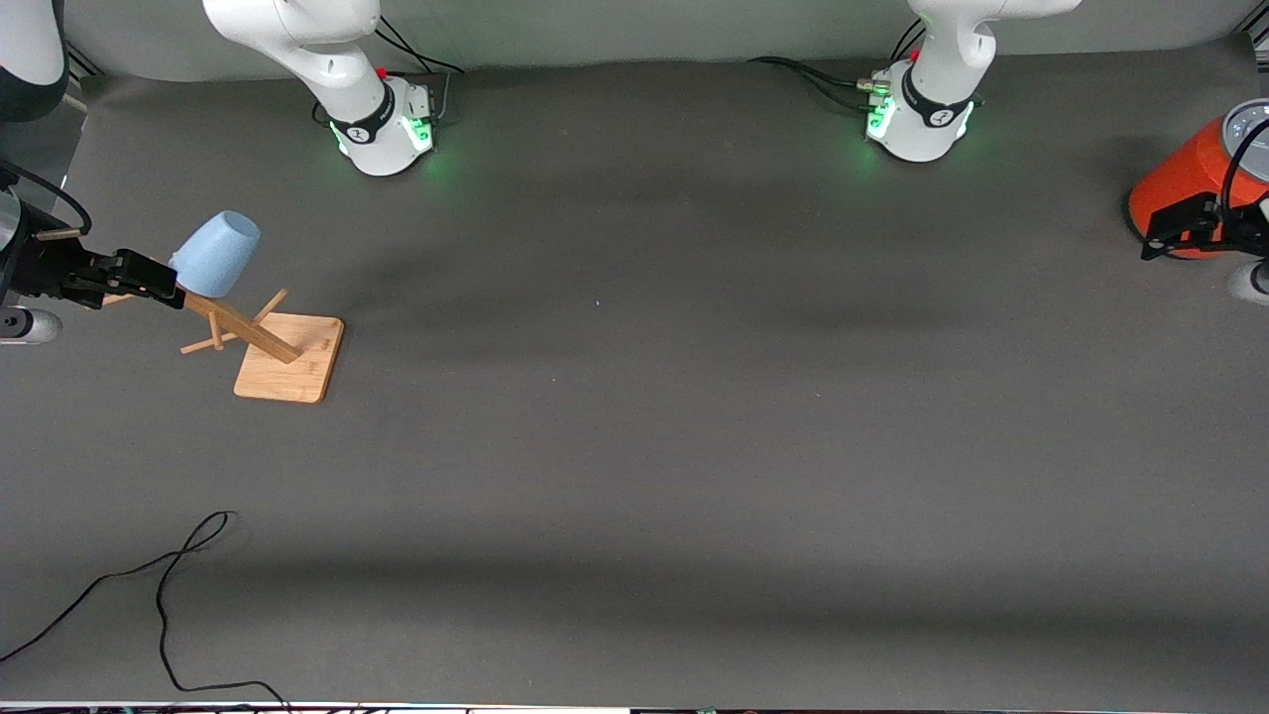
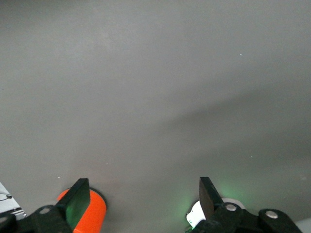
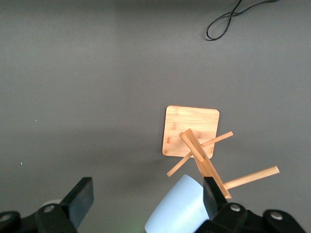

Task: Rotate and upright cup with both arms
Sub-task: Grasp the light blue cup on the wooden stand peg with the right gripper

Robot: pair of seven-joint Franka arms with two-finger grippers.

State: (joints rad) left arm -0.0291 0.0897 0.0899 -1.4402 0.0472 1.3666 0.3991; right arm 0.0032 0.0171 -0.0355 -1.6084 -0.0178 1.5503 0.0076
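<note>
- Cup [image 1: 216,255]: pale blue, hung mouth-down and tilted on a peg of the rack [image 1: 268,340], at the right arm's end of the table in the front view.
- Rack: square wooden base flat on the table [image 1: 634,446], post and pegs rising from it; black cable [image 1: 164,595] lying nearer the front camera.
- Right gripper [image 1: 149,283]: up in the air just beside the cup's rim, over the table next to the rack; nothing held.
- Left gripper [image 1: 1185,233]: at the left arm's end, over the table beside the can [image 1: 1185,183]; orange body, grey lid.
- Left wrist view: left gripper [image 2: 141,199] with fingers [image 2: 209,196] wide apart, bare table between them; can [image 2: 95,208] showing next to one finger.
- Right wrist view: right gripper [image 3: 146,199] with fingers [image 3: 80,199] wide apart; cup [image 3: 180,208] partly between them, close against one finger, contact unclear; rack [image 3: 192,131] seen from above, cable [image 3: 228,19] well apart.
</note>
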